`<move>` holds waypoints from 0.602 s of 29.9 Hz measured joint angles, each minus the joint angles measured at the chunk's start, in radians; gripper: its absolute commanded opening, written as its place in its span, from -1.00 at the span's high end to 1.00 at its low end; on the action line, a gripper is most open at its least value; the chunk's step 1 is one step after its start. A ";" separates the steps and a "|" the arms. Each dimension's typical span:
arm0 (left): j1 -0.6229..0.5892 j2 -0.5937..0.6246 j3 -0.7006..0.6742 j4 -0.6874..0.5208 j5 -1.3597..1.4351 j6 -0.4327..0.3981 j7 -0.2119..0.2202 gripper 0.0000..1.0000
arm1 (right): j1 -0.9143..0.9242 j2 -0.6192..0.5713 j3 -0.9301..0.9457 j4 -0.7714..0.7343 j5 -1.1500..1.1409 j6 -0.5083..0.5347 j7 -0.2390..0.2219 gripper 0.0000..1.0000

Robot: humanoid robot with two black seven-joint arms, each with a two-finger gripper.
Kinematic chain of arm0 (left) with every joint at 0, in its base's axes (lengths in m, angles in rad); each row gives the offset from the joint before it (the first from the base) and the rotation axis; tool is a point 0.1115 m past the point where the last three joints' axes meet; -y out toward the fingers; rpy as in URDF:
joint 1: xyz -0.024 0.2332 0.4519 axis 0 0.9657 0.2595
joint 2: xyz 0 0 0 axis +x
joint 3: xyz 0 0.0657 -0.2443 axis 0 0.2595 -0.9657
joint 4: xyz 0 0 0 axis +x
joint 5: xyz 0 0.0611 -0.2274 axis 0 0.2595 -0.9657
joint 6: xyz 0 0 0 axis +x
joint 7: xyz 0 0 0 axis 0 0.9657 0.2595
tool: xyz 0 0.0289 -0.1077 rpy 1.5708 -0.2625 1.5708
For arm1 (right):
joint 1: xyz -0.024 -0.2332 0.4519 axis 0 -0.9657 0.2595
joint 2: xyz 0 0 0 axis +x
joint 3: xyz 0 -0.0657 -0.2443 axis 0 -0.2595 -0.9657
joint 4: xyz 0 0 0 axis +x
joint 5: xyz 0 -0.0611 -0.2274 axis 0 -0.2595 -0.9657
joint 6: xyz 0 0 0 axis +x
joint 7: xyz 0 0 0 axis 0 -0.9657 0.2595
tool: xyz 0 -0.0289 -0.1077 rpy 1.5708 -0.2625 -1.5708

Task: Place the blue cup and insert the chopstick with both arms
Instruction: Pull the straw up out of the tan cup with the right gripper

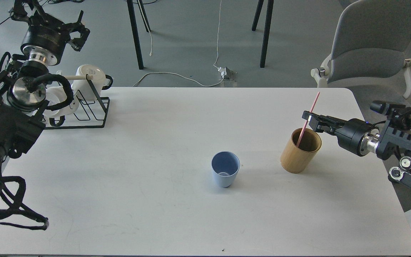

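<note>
chopstick [308,119] in r gripper [309,120], tilted

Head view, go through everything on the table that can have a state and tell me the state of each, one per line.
blue cup: upright, empty, standing alone.
pink chopstick: leaning in the bamboo cylinder, right gripper at its shaft.
bamboo cylinder: upright, mouth open.
white mugs: on the black wire rack.
right gripper: at the chopstick, grip unclear.
left gripper: raised, holding nothing.
</note>
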 measured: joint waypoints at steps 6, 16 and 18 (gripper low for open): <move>0.000 0.011 -0.001 0.000 0.000 0.000 -0.001 -0.99 | 0.136 -0.109 0.004 0.054 0.006 0.018 -0.001 0.91; 0.000 0.021 -0.001 -0.001 0.000 0.000 -0.003 -0.99 | 0.349 -0.067 0.015 0.078 0.018 0.136 -0.018 0.92; 0.000 0.022 -0.001 -0.001 0.000 0.000 -0.003 -0.99 | 0.350 -0.021 0.008 0.094 0.018 0.149 -0.030 0.92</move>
